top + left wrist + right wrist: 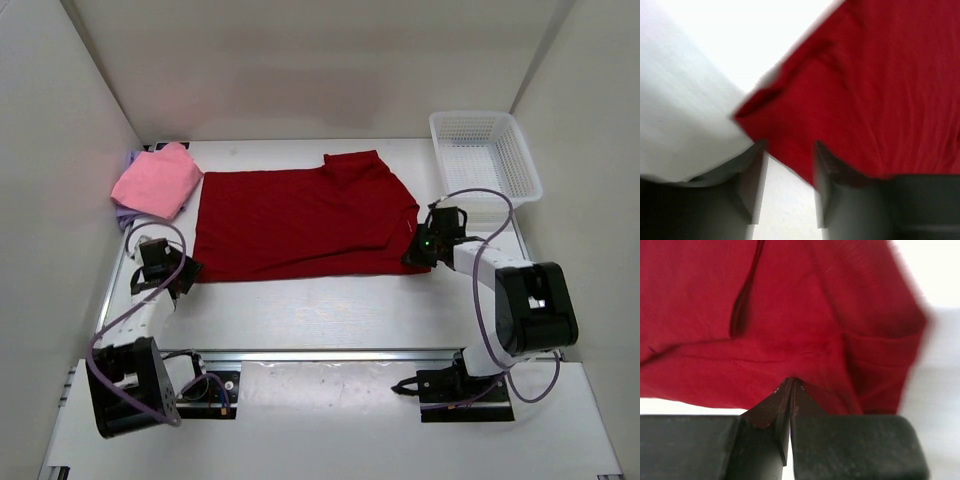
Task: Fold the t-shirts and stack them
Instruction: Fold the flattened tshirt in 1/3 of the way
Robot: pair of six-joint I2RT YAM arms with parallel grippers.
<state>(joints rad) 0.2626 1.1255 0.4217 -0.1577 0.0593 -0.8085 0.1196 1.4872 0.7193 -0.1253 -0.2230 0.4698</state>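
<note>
Red shirt (pixel 300 220) is clamped at 4 o'clock by right gripper (pixel 790 384); left gripper (pixel 789 146), jaws apart, should be closed on 8 o'clock corner.

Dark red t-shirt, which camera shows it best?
The top external view: the whole dark red t-shirt lies spread on the table. The left wrist view gives only a blurred corner by the open left fingers; the right wrist view, just the hem area at the shut right fingers.

- Bright, even light is filling the top view, with soft shadows falling at lower frame.
- The table (pixel 765 25) is glaring white, upper centre.
- The dark red t-shirt (pixel 790 320) is blurring at right.
</note>
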